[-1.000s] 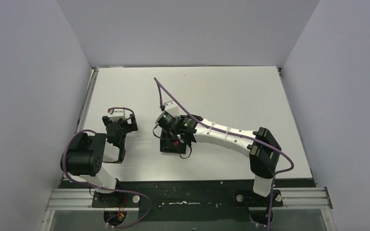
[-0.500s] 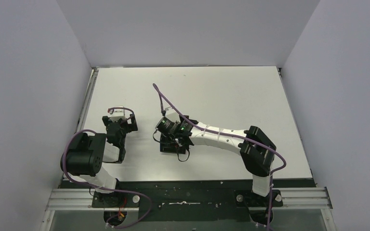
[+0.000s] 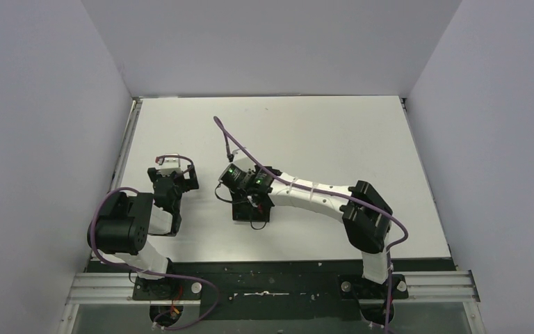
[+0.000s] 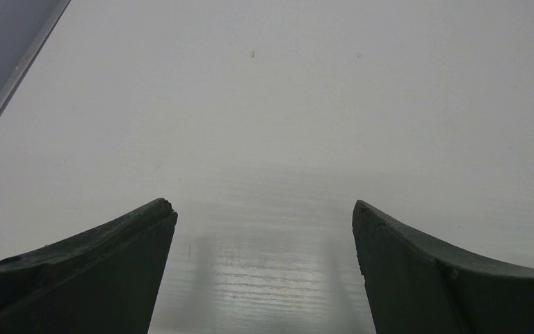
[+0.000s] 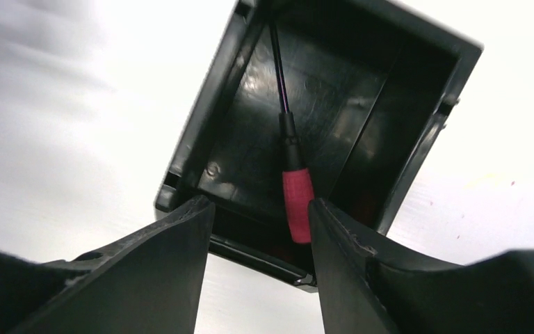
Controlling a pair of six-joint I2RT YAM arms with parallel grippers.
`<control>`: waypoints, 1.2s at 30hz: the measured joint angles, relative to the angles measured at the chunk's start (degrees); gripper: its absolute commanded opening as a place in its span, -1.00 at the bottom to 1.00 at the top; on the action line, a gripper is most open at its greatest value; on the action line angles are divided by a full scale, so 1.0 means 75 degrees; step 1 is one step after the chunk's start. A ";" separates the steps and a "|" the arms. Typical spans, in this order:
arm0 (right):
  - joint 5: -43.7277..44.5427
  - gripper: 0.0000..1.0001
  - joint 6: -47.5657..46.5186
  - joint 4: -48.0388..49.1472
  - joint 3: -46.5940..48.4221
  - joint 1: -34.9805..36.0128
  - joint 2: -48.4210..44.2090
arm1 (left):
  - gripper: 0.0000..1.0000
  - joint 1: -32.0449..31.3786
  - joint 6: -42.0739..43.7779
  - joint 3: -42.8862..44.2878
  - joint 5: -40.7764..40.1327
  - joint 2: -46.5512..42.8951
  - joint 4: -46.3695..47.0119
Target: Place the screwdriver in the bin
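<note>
On the white counter [image 3: 334, 132] the bin [image 5: 334, 104] holds the screwdriver [image 5: 297, 202], tip in a far corner. The right hand [image 5: 261, 203] hangs above, fingers parted, gripping nothing; the left hand [image 4: 263, 205] is spread wide, empty.

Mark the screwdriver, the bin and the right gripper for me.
screwdriver [image 5: 297, 205], right wrist view, red handle.
bin [image 5: 421, 153], right wrist view, right wall.
right gripper [image 5: 261, 202], right wrist view, midway between its fingers.

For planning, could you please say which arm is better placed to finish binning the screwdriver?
Right. The right pincer is open over the bin, screwdriver inside; the left pincer sees only table.
</note>
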 measured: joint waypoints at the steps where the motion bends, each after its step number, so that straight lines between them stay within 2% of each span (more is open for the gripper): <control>1: 0.0064 0.12 -0.0052 -0.0035 0.0134 -0.0003 0.0000 | 0.95 0.0000 0.0000 0.0000 0.0000 0.0000 0.0000; 7: 0.0236 0.59 -0.0431 0.0035 0.0533 -0.0178 -0.0286 | 0.95 -0.0003 0.0003 0.0000 0.0000 0.0000 0.0000; 9: 0.0087 0.90 -0.0586 0.0152 0.0353 -0.0469 -0.0612 | 0.95 0.0000 0.0000 0.0000 0.0000 0.0000 0.0000; 10: -0.0029 0.99 -0.0676 0.0221 0.0181 -0.0708 -0.0836 | 0.95 -0.0003 0.0000 0.0000 0.0000 0.0000 0.0000; 15: -0.0085 1.00 -0.1128 0.0268 -0.0691 -0.2457 -0.2122 | 0.95 -0.0003 0.0000 0.0000 0.0000 0.0000 0.0000; 19: -0.0076 1.00 -0.1556 0.0227 -0.1300 -0.4316 -0.3042 | 0.95 0.0000 0.0000 0.0000 0.0000 0.0000 0.0000; 25: -0.0137 1.00 -0.2232 0.0210 -0.2200 -0.6685 -0.3806 | 0.95 0.0000 0.0000 0.0000 0.0000 0.0000 0.0000; 29: -0.0326 1.00 -0.2463 0.0216 -0.2550 -0.7224 -0.4048 | 0.95 -0.0003 0.0000 0.0000 0.0000 0.0000 0.0000; 36: -0.0938 1.00 -0.2690 0.0577 -0.2597 -0.7248 -0.4258 | 0.95 -0.0003 0.0000 0.0000 0.0000 0.0000 0.0000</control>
